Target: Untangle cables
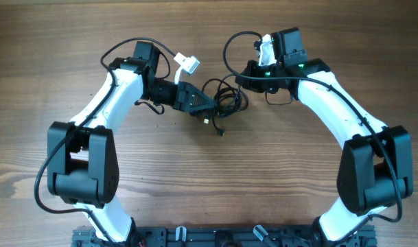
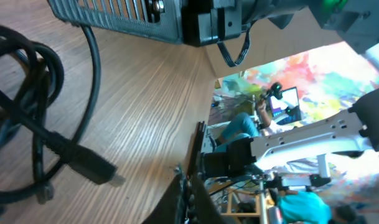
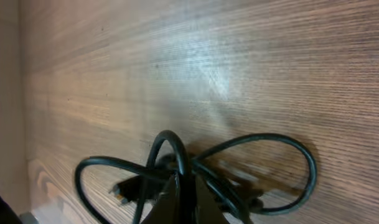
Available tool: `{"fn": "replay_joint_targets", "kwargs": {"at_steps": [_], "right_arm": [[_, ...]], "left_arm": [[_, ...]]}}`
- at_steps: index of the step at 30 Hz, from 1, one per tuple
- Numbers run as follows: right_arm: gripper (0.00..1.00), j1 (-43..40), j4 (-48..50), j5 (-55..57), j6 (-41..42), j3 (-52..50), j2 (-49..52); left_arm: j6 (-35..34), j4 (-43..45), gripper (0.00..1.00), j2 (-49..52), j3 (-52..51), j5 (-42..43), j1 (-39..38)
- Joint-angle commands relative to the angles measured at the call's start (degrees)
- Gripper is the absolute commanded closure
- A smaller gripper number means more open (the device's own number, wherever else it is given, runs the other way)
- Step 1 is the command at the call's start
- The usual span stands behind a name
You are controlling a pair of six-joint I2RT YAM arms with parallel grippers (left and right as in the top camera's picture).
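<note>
Our left tool (image 1: 206,103) sits well above the worktop (image 1: 215,185), its tips pressed together on nothing, just beside the cables (image 1: 226,96). These lie in 1 small tangle between our 2 arms, with a plug (image 2: 93,167) flat on the wood. Our right tool (image 3: 179,190) is clamped on 1 strand of them.

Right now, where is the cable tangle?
Overhead view: the cables sit mid-table, between the left gripper and the right gripper, one plug trailing below them in frame.
</note>
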Motion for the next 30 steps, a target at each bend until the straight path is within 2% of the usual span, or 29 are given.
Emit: {"fn": "replay_joint_targets", "kwargs": {"at_steps": [1,5,7,9,12,14,19,20,22,24,27,30], "right_arm": [[0.96,-0.17,4.81,0.79,7.65,0.17,0.9],[0.96,-0.17,11.32,-0.94,10.69,0.17,0.9],[0.96,-0.17,11.15,3.56,10.69,0.17,0.9],[0.96,-0.04,10.45,9.05,10.67,0.17,0.9],[0.96,0.0,11.15,10.47,11.02,0.17,0.9],[0.96,0.0,10.62,13.81,15.69,0.17,0.9],[0.96,0.0,11.34,17.84,24.9,0.17,0.9],[0.96,0.04,11.82,16.17,24.22,0.17,0.9],[0.96,0.02,13.18,4.11,17.0,0.17,0.9],[0.96,-0.02,11.93,-6.99,9.81,0.17,0.9],[0.96,-0.07,7.34,-14.23,3.28,0.17,0.83],[0.96,-0.07,4.98,-15.85,0.87,0.17,0.83]], "left_arm": [[-1.86,-0.59,0.96,0.0,-0.07,1.97,-0.57],[-1.86,-1.86,0.96,0.0,-0.07,-1.75,-0.57],[-1.86,-2.1,0.96,0.0,-0.07,-2.45,-0.57],[-1.86,-2.21,0.84,0.0,-0.07,-2.8,-0.57],[-1.86,-2.21,0.71,0.0,-0.07,-3.48,-0.57],[-1.86,-2.19,0.63,0.0,-0.07,-3.89,-0.57],[-1.86,-1.68,0.53,0.0,-0.07,-4.5,-0.57],[-1.88,-1.25,0.53,0.0,-0.07,-5.27,-0.57],[-2.84,-0.17,0.53,0.0,-0.07,-7.41,-0.57],[-11.19,3.98,0.53,0.0,-0.07,-12.59,-0.39],[-22.49,11.1,0.52,0.0,-0.07,-17.16,0.98],[-26.53,15.08,0.49,0.0,-0.07,-16.87,3.52]]}}
